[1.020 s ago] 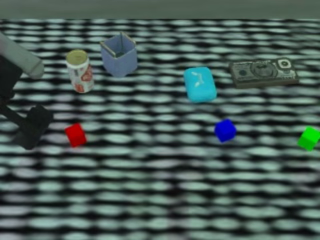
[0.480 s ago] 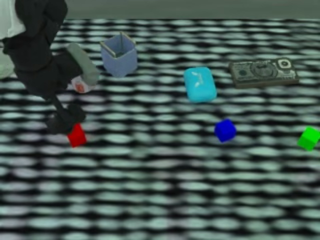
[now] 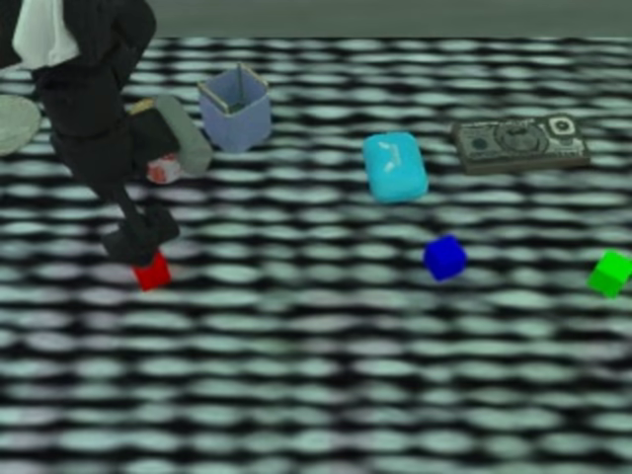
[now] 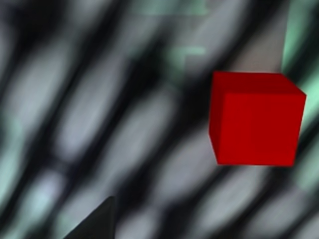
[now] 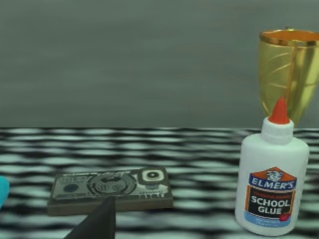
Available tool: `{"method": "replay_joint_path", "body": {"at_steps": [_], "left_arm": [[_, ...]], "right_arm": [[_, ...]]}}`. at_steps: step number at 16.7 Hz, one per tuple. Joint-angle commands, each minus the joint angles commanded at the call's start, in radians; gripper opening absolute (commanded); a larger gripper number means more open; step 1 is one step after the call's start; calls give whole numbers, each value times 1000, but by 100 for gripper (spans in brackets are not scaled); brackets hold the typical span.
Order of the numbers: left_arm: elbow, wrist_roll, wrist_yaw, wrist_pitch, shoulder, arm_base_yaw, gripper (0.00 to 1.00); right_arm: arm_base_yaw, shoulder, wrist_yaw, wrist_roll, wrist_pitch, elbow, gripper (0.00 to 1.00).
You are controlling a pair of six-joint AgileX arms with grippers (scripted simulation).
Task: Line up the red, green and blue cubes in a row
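Striped bench (image 3: 316, 395): left gripper (image 3: 138, 240) over red cube (image 3: 152, 272), finger state unclear; blue cube (image 3: 444, 258) centre-right; green cube (image 3: 609, 273) right edge.

The left arm (image 3: 94, 118) hides most of the can (image 3: 164, 170) and covers the red cube's (image 3: 152, 273) upper corner in the top view. The green cube (image 3: 610, 274) sits at the right edge. In the left wrist view only one fingertip (image 4: 97, 224) shows, so the jaws' spread cannot be told. The right gripper's fingertip (image 5: 97, 221) is likewise cut off, as are the cup (image 5: 289, 69) and cyan block (image 5: 2, 191).
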Motion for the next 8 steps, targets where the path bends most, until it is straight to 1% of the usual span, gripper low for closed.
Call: {"method": "replay_joint_path", "body": {"at_steps": [4,8], "left_arm": [[-31,1,0,42,14,2,100],[-120,2,1,205,78,2,100]], "right_arm": [[0,0,0,0,0,0,100],[0,0,0,0,0,0,100]]}}
